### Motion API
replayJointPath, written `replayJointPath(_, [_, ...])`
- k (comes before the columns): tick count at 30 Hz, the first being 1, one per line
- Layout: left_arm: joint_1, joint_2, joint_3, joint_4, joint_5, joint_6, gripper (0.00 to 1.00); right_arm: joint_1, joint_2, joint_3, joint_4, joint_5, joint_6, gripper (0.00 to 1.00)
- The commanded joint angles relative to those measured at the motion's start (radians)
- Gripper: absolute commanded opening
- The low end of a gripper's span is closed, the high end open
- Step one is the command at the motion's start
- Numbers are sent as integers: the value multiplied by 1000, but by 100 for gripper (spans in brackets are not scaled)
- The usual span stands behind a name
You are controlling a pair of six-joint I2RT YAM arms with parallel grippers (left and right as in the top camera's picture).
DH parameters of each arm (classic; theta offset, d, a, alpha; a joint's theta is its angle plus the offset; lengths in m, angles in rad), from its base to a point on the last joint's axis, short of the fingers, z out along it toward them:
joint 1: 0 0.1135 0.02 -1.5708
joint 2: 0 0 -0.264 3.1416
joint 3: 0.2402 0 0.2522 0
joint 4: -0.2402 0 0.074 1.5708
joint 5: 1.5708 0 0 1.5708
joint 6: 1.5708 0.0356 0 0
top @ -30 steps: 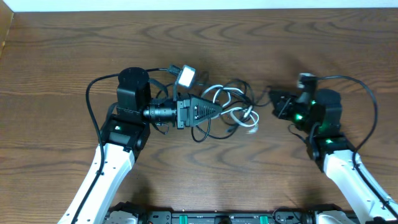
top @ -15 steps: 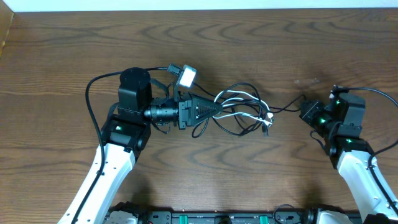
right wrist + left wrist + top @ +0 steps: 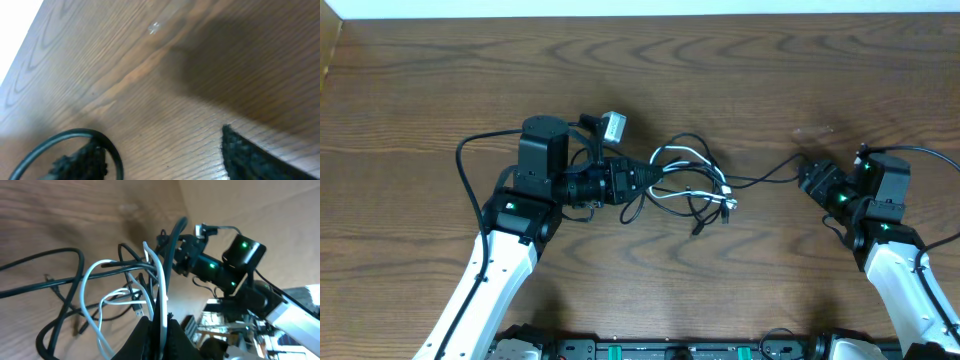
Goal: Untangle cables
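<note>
- Our left gripper (image 3: 647,172) is held well above the middle of the table (image 3: 640,60) and points right. Its tips are pressed together on the cables (image 3: 688,186).
- In the left wrist view, the fingers (image 3: 150,337) pinch a white cable (image 3: 162,300) with a black one alongside it, right at the tips.
- The cables lie as a loose knot just right of that gripper, near the table's centre. Black loops cross white loops, and the bundle gathers into the pinch on its left side.
- We see small plug ends (image 3: 727,203) sticking out at the near right edge of the knot.
- One black strand (image 3: 765,180) leaves the knot and runs right, as far as the right gripper (image 3: 812,178).
- The right gripper sits well apart from the knot, on the right side of the table, and points left.
- In the right wrist view its two fingertips (image 3: 250,160) stand spread, with bare wood between them. A black cord (image 3: 100,137) curves beside the left-hand fingertip, and we cannot tell whether it touches.
</note>
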Motion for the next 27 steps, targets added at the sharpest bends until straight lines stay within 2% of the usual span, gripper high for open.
replayJointPath(1, [5,-10,12,6,-40,17,8,-15,-3,3,0,-144,-6,81])
replayJointPath(3, [5,-10,12,8,-53,17,8,-13,-3,3,0,-246,-6,91])
replayJointPath(6, [5,-7,12,8,-103,16,9,-9,-3,3,-8,-393,-6,99])
replayJointPath(9, [5,-1,12,8,-164,-15,15,10,-3,3,-23,-504,-18,99])
replayJointPath(13, [5,10,12,10,-227,-86,15,54,-3,3,-23,-602,-106,99])
replayJointPath(18, [-19,28,12,21,-226,-85,14,142,-3,3,13,-606,-119,99])
replayJointPath(21, [-60,40,12,54,-224,-85,14,213,-3,3,94,-591,-120,99])
replayJointPath(27, [-147,42,12,91,-211,-84,13,329,-3,3,271,-429,-119,99])
